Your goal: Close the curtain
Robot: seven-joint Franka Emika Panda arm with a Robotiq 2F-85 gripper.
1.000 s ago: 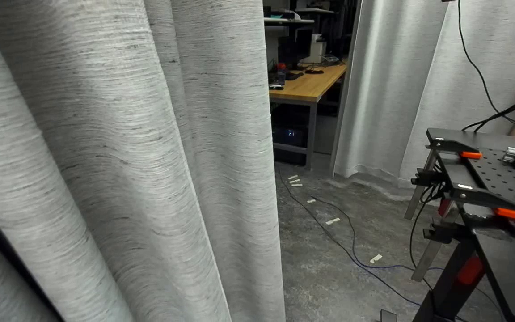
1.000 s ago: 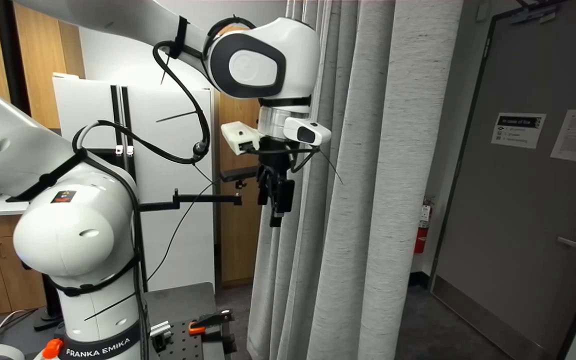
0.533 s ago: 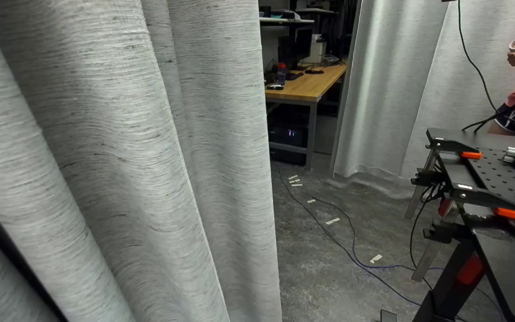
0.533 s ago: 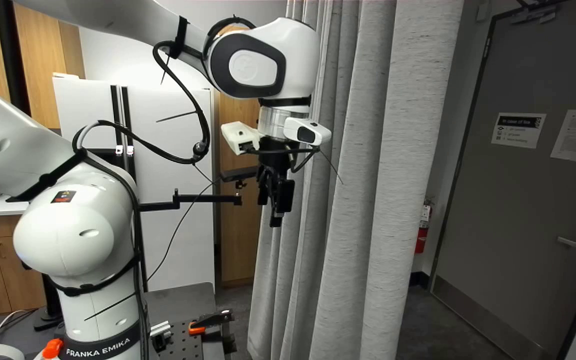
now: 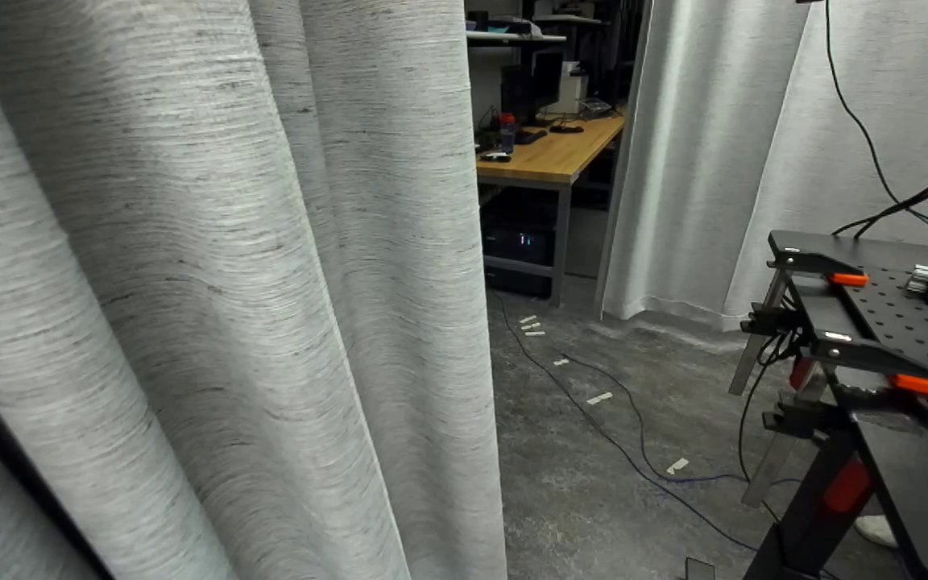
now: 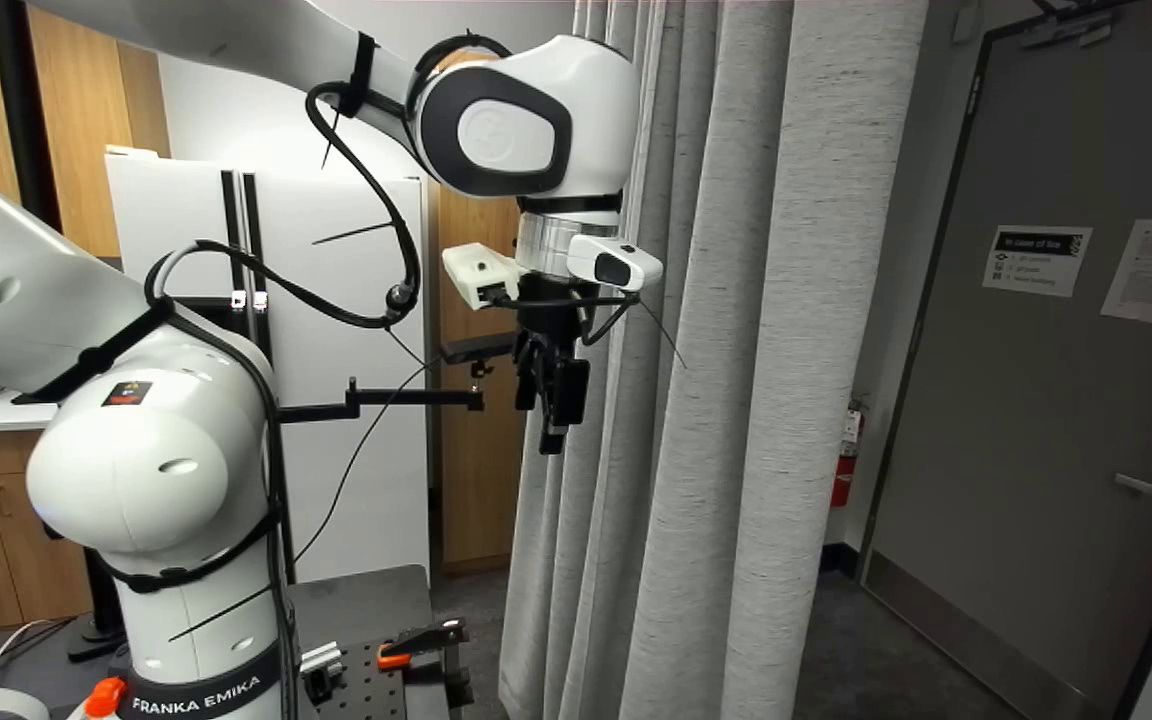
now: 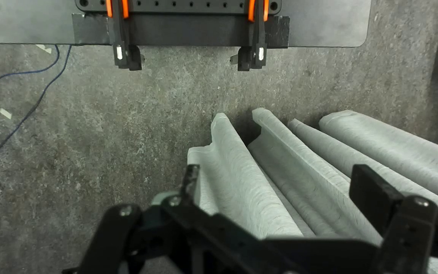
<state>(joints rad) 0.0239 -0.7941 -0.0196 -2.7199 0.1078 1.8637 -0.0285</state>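
Note:
The curtain [image 5: 254,282] is a large light grey-white streaked drape with deep vertical folds. It fills the left half of an exterior view and hangs at the middle right of an exterior view [image 6: 786,350]. My gripper [image 6: 551,420] points down beside the curtain's near folds, in front of them in that view. In the wrist view my gripper [image 7: 280,186] is open, its two fingers wide apart. The curtain [image 7: 242,182] shows below and between the fingers, with no fabric visibly gripped. Its lower hem hangs over the grey floor. The gripper is out of view in the exterior view facing the desk.
A black table [image 5: 907,250] with orange clamps stands close by; it also shows in the wrist view [image 7: 203,30]. Paler curtains [image 5: 698,161] hang farther back beside a wooden desk [image 5: 561,149]. Cables [image 5: 593,419] cross the floor. A grey door [image 6: 1056,400] stands beyond the curtain.
The curtain sways slightly; its free edge shifted a little left in an exterior view, and its lower folds a little right in an exterior view. A person appeared, then mostly left view. The arm looks still.

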